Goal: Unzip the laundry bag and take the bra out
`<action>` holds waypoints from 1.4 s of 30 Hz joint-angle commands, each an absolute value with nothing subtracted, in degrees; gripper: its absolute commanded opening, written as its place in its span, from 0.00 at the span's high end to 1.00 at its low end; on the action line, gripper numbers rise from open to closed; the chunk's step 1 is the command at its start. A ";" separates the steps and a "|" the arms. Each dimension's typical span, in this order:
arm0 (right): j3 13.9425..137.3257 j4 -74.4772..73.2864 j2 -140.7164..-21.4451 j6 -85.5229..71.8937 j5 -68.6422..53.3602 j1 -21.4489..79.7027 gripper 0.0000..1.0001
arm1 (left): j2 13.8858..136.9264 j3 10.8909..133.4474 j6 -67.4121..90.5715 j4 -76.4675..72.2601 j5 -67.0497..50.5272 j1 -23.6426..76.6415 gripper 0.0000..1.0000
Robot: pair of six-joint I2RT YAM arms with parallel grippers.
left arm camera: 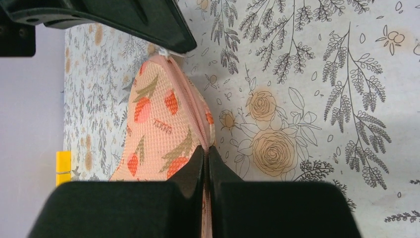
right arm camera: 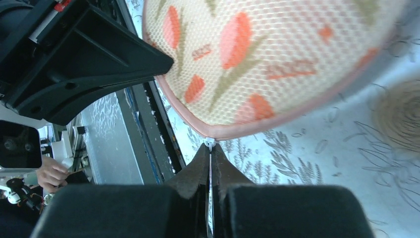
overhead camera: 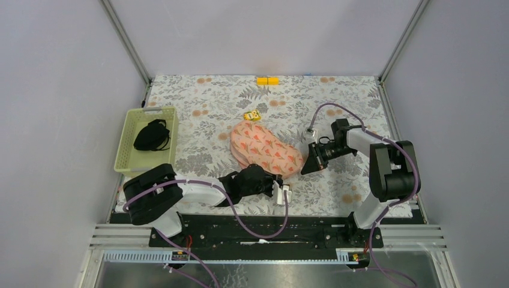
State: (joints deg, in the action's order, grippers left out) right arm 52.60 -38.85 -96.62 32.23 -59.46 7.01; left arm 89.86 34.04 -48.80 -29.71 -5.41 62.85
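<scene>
one wide desk [overhead camera: 348, 108] under a grey leaf-and-flower print cloth carries everything. at its left edge stands a pale green plastic basket [overhead camera: 151, 110] with a black fabric garment [overhead camera: 151, 135] bunched inside. the laundry bag [overhead camera: 264, 149], a salmon-pink bean-shaped mesh pouch printed with red-orange motifs and edged in pink piping, lies flat in the middle of the desk, slanting from far left to near right, between the two arms' ends. the left tool [left arm camera: 205, 161] is clamped tight on the bag's near rim, with the zip line running straight between its fingers. the right tool [right arm camera: 210, 156] is pinched closed on the white zip pull [right arm camera: 210, 145] at the bag's right tip. in the left wrist view, the zip looks closed along the part that shows. a yellow block [overhead camera: 268, 80] sits at the far edge, and a small yellow object [overhead camera: 252, 116] lies just beyond the bag's far end.
</scene>
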 commanded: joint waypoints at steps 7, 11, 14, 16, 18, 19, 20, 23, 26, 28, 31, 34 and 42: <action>56.58 -43.41 -99.38 34.96 -57.51 3.53 1.00 | 85.96 30.25 -52.13 -29.12 -5.89 60.11 1.00; 56.53 -43.60 -99.23 34.64 -59.23 3.93 1.00 | 85.02 29.02 -53.33 -28.77 -5.89 59.30 1.00; 57.03 -45.19 -99.42 36.05 -59.98 5.41 1.00 | 84.34 29.00 -52.45 -28.65 -5.93 59.15 0.82; 57.04 -45.29 -99.20 36.27 -59.90 6.84 1.00 | 82.88 29.36 -51.01 -28.06 -7.09 59.25 0.58; 57.03 -45.22 -98.96 35.85 -60.38 8.02 1.00 | 80.98 30.70 -48.92 -26.66 -8.88 60.00 0.40; 57.04 -45.14 -98.90 35.55 -60.62 8.75 1.00 | 80.52 31.59 -48.09 -25.72 -9.17 60.67 0.36; 57.04 -44.92 -98.88 35.21 -60.89 9.18 1.00 | 80.17 32.58 -47.32 -24.80 -9.36 61.40 0.34; 56.76 -43.83 -98.37 33.83 -61.67 10.56 1.00 | 80.00 34.92 -43.97 -23.83 -9.67 63.23 0.31; 56.06 -42.54 -97.47 32.42 -62.06 11.71 1.00 | 81.84 37.08 -41.40 -23.62 -9.14 64.62 0.31; 55.84 -42.20 -97.02 31.90 -62.37 12.42 1.00 | 83.58 38.21 -40.12 -24.14 -8.39 64.98 0.31; 55.65 -42.02 -95.94 31.62 -62.58 12.85 1.00 | 86.50 39.30 -39.77 -25.04 -6.30 65.12 0.32; 55.63 -42.05 -95.33 31.39 -62.49 13.42 1.00 | 88.32 39.47 -39.74 -26.32 -4.64 65.04 0.33; 55.72 -42.19 -95.15 31.57 -61.44 14.06 1.00 | 90.96 39.73 -41.13 -25.75 -1.70 65.04 0.55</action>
